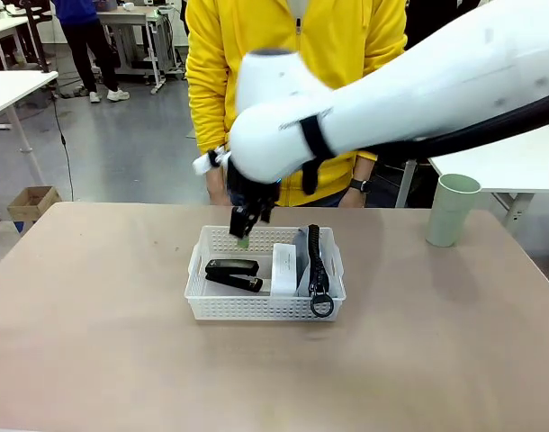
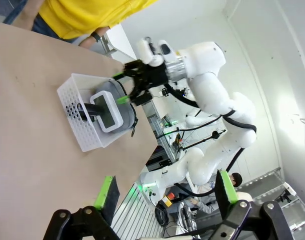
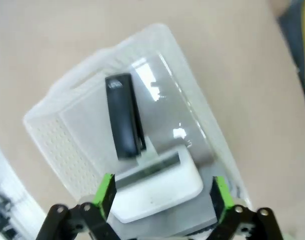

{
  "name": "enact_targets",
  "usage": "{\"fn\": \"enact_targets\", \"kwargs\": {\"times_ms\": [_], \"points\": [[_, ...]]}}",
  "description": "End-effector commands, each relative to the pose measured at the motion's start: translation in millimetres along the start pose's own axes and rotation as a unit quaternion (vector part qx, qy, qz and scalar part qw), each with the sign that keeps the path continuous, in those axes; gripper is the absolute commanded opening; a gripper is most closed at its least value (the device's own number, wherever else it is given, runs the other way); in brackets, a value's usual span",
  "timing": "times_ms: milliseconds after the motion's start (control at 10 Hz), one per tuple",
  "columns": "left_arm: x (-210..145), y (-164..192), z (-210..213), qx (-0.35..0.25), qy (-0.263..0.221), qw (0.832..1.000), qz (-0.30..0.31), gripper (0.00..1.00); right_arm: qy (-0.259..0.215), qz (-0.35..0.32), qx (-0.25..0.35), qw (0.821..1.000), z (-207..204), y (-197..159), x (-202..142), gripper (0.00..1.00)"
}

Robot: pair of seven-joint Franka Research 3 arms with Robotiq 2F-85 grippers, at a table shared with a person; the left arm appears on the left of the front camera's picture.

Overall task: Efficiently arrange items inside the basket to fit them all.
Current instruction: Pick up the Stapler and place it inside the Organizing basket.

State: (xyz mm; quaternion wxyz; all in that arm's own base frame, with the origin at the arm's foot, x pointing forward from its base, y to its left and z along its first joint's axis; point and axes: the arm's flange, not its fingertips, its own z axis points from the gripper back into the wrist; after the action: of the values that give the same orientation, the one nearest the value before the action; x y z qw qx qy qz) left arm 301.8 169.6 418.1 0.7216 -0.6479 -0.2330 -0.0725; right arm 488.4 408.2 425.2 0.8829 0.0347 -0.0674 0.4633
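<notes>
Four items, one basket, two pincers, on a tan counter.

1. Basket: white, perforated sides, shallow, at the middle of the counter. It holds three of the items.
2. Black stapler: lies flat in the basket's left part, clear in the right wrist view.
3. Small white box: stands on edge just right of the stapler, between it and the pouch. It seems to lean against the pouch, though the contact is hard to make out.
4. Grey pouch: set on its long edge along the basket's right wall, black zipper uppermost, ring hanging at the near rim.
5. Pale green cup: upright on the counter, well apart from the basket, toward the far right corner – outside it.
6. Right pincer: hangs above the basket's far left part, fingers spread wide, green pads bare, nothing between them. Its own camera looks down past the box.
7. Left pincer: held off to the side above the counter, jaws wide and empty – basket and right pincer show beyond it.
8. Person in a yellow top: stands at the far side of the counter.
</notes>
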Motion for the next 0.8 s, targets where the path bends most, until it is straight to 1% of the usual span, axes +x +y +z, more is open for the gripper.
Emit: {"fn": "enact_targets", "kwargs": {"times_ms": [0, 200, 300, 400, 500, 600, 700], "points": [[0.0, -3.0, -1.7, 0.0, -0.007, 1.0, 0.004, 1.0, -0.026, -0.094, 0.006, 0.995, 30.4, -6.6, -76.2, 1.0], [0.0, -3.0, -1.7, 0.0, -0.007, 1.0, 0.004, 1.0, -0.069, -0.178, -0.005, 0.982, 58.1, -21.6, -147.8, 1.0], [0.0, -3.0, -1.7, 0.0, -0.007, 1.0, 0.004, 1.0, -0.094, -0.21, 0.007, 0.973, 66.6, -27.8, -184.4, 1.0], [0.0, -3.0, -1.7, 0.0, -0.007, 1.0, 0.004, 1.0, -0.11, -0.264, 0.016, 0.958, 72.9, -34.2, -231.2, 1.0], [0.0, -3.0, -1.7, 0.0, -0.007, 1.0, 0.004, 1.0, -0.146, -0.313, 0.038, 0.938, 72.8, -39.2, -275.6, 1.0], [0.0, -3.0, -1.7, 0.0, -0.007, 1.0, 0.004, 1.0, -0.175, -0.345, 0.079, 0.919, 68.1, -45.8, -316.0, 1.0], [0.0, -3.0, -1.7, 0.0, -0.007, 1.0, 0.004, 1.0, -0.226, -0.354, 0.16, 0.893, 63.6, -56.5, -354.3, 1.0]]}}
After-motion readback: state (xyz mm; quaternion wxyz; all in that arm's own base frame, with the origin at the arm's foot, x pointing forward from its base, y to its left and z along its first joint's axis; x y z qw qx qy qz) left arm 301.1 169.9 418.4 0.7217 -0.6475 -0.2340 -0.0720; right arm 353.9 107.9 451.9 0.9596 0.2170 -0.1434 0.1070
